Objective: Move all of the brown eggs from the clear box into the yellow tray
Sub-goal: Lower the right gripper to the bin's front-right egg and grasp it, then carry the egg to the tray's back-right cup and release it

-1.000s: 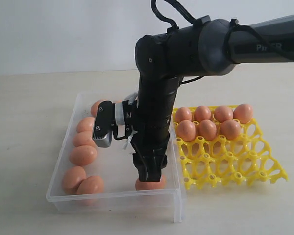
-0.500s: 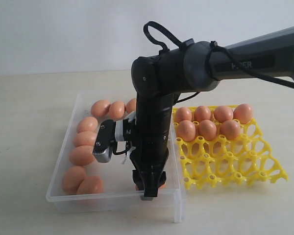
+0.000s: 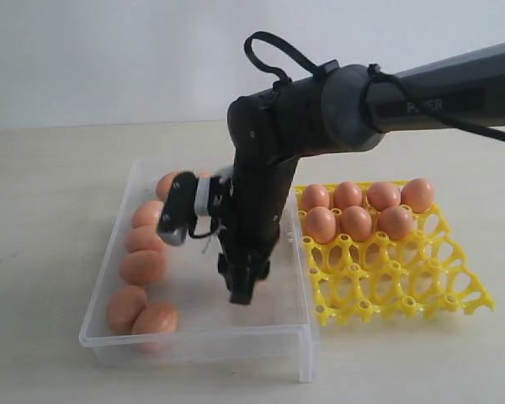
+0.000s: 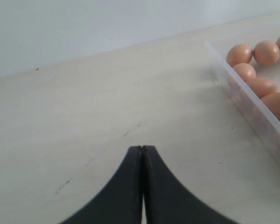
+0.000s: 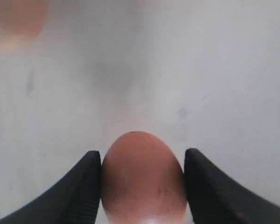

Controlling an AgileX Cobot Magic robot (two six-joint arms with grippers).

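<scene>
left gripper (image 4: 141, 148): we see its fingers (image 4: 121, 186) pressed together over the bare table (image 4: 84, 116). The clear box (image 4: 252, 109) sits off to one side of it, apart from it.

Inside the box we count six loose eggs (image 3: 142, 267), strung in a line along the wall to the left of the right gripper (image 5: 143, 151) and well apart from it. More may sit behind the arm (image 3: 261, 194); we cannot tell.

right gripper: reaching down into the box, nearer its right wall, clamped on one brown egg (image 5: 142, 182). Both fingers touch the shell, one on each side. From the exterior camera that egg is hidden behind the fingers. The fingertips look raised off the box floor.

yellow tray (image 3: 421, 286): to the right of the right gripper, just beside the box wall. We count seven tray eggs (image 3: 356, 223), four in the far row and three in the next row, all seated in cups and well apart from the gripper.
</scene>
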